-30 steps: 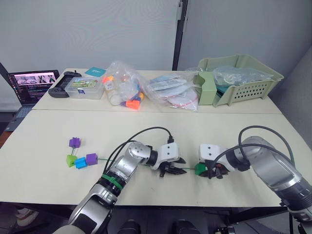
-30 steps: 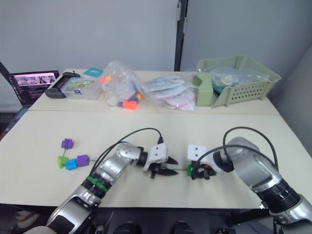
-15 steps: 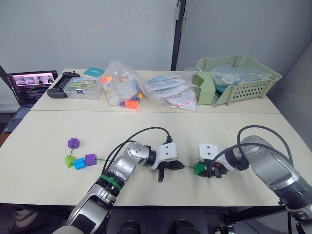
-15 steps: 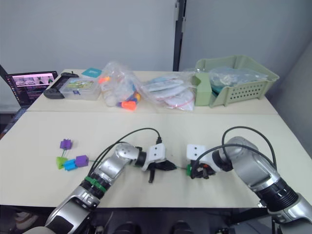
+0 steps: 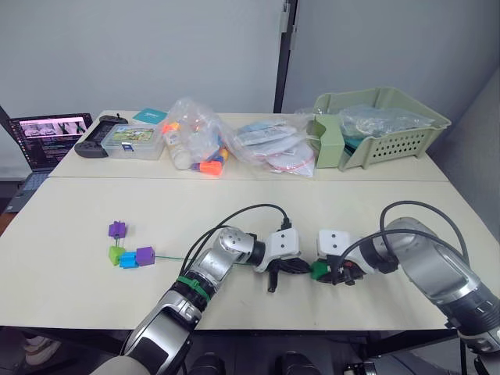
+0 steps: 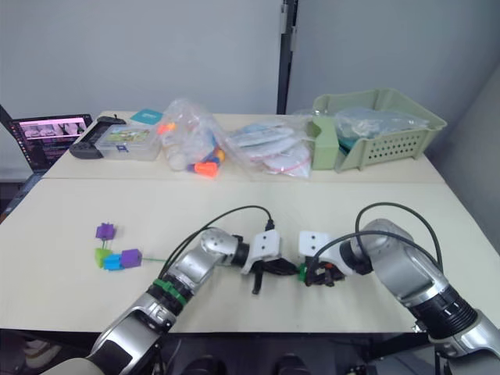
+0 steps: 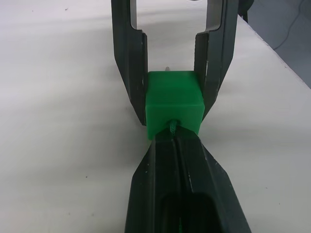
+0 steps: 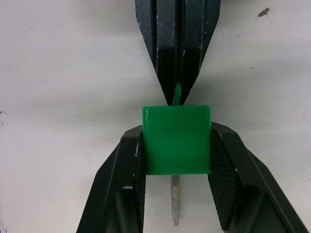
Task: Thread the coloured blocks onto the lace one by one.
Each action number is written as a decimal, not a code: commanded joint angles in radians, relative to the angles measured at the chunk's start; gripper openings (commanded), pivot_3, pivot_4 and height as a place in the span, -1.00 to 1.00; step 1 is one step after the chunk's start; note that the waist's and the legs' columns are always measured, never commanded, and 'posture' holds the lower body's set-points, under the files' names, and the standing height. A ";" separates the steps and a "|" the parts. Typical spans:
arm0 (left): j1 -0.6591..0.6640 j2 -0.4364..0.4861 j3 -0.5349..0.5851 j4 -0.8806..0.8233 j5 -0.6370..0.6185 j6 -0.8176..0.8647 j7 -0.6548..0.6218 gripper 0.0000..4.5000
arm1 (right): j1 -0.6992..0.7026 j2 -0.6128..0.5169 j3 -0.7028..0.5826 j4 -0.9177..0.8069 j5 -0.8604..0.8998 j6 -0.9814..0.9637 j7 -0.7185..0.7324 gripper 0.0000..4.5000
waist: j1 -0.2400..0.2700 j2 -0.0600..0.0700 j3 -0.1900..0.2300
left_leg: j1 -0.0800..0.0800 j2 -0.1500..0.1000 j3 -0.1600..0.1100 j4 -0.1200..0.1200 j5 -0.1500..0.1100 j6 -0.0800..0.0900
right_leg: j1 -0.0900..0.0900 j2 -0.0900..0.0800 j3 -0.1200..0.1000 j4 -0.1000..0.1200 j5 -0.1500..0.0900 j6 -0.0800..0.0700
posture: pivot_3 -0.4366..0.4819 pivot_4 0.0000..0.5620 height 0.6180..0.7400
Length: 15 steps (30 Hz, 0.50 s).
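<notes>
Now clamping: right gripper on green block, left gripper pinching lace; bagged toys, basket well behind on bench.

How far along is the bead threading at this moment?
Done, apparently: four blocks, two purple, one lime, one blue, sit bunched at the lace's far end, though whether each is threaded cannot be made out.

In hand: the right gripper clamps the dark green block while the left gripper feeds the lace in; its tip pokes out the far side.

Left: pulling this block along.

A bright green plastic cube is seen between matte black gripper fingers. A thin green cord is spotted entering it, over an off-white tabletop.
</notes>
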 commanded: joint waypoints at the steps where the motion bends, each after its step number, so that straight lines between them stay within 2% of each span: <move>1: -0.028 -0.031 0.003 -0.007 -0.010 -0.005 0.008 -1.00 | 0.003 0.009 0.006 -0.023 0.014 0.010 -0.006 -0.47 | 0.000 0.000 0.000 | 0.000 0.000 0.000 0.000 0.000 0.000 | 0.000 0.000 0.000 0.000 0.000 0.000 | -0.05 -0.47 0.96; 10: -0.002 0.044 0.048 -0.124 -0.071 0.105 -0.064 0.27 | -0.003 0.023 0.005 -0.011 0.010 0.016 -0.025 -0.47 | -0.006 0.000 0.000 | 0.000 0.001 0.000 0.000 0.000 0.000 | 0.000 0.000 0.000 0.001 0.000 0.000 | -0.05 -0.47 0.96; 12: 0.008 0.077 0.056 -0.157 -0.084 0.128 -0.076 0.56 | -0.005 0.017 -0.005 -0.021 0.024 0.015 -0.014 0.00 | -0.007 0.000 0.000 | 0.000 0.001 0.000 0.000 0.000 0.000 | 0.000 0.001 0.000 0.001 0.000 0.000 | -0.05 -0.47 0.96; 15: 0.018 0.100 0.060 -0.166 -0.082 0.137 -0.063 1.00 | -0.001 0.002 -0.045 -0.040 0.054 0.026 -0.007 0.45 | -0.003 0.000 0.000 | 0.000 0.001 0.000 0.000 0.000 0.000 | -0.001 0.000 0.000 0.001 0.000 0.000 | -0.05 -0.47 0.96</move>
